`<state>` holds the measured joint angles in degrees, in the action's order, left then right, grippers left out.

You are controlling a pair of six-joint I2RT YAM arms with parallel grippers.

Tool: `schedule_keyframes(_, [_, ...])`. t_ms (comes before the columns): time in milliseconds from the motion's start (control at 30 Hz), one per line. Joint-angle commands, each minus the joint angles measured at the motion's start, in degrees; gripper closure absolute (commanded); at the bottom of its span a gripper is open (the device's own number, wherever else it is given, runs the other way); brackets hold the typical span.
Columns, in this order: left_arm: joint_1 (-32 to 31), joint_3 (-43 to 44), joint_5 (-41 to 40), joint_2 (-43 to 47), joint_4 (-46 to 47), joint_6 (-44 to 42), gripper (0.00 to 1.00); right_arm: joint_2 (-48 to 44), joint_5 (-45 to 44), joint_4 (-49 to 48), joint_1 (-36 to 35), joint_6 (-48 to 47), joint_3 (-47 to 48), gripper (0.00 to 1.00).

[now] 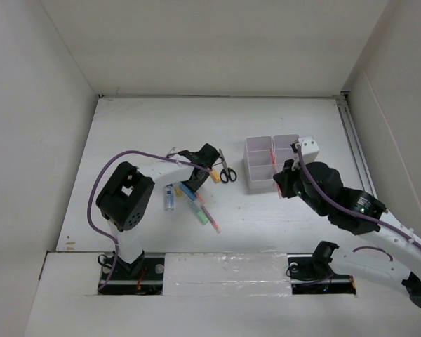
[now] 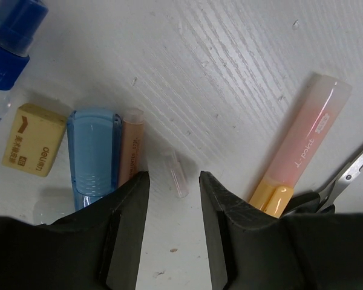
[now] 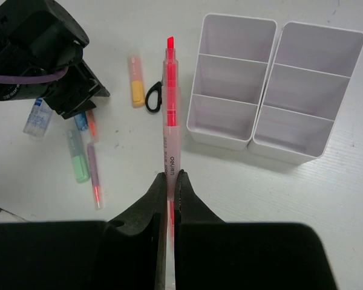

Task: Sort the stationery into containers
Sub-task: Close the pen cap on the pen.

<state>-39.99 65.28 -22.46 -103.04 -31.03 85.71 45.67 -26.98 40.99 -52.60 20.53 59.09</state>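
Right gripper [image 3: 170, 177] around pink pen [image 3: 170, 121], translucent, red-tipped

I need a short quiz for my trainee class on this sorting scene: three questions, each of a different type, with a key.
1. True or false: the right tool is shut on a pink pen.
2. How many compartments does each white box have? A two, B three, C four.
3. Fill in: the left tool stands ____ above the table, next to the blue marker.
Key: 1 true; 2 B; 3 open.
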Motion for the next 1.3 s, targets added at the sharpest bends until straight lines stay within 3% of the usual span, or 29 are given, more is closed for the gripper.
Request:
schedule_keyframes(0, [0.5, -1.6, -1.6, 0.8, -1.5, 2.9, 0.65, -1.1, 0.1, -2.8, -0.4, -0.8, 0.2, 1.0])
schedule_keyframes(167, [0.5, -1.1, -1.1, 0.2, -2.0, 2.9, 0.66, -1.6, 0.1, -3.4, -0.4, -0.8, 0.2, 1.0])
schedule_keyframes(500, [0.5, 0.5, -1.1, -1.5, -6.7, 3.4, 0.79, -3.2, 1.8, -4.4, -0.4, -0.8, -0.3, 1.0])
schedule_keyframes(967, [1.1, 5.8, -1.2, -8.7, -11.4, 2.4, 0.81, -6.1, 5.9, -5.6, -0.4, -2.4, -0.3, 1.0])
schedule_keyframes(1167, [1.1, 6.9, 0.0, -11.5, -10.9, -0.2, 0.98, -6.7, 6.4, -5.6, -0.4, -3.0, 0.3, 1.0])
schedule_keyframes(1267, [1.1, 6.9, 0.5, -12.1, -9.4, -1.7, 1.0, -7.3, 6.4, -5.6, -0.4, -3.0, 0.9, 1.0])
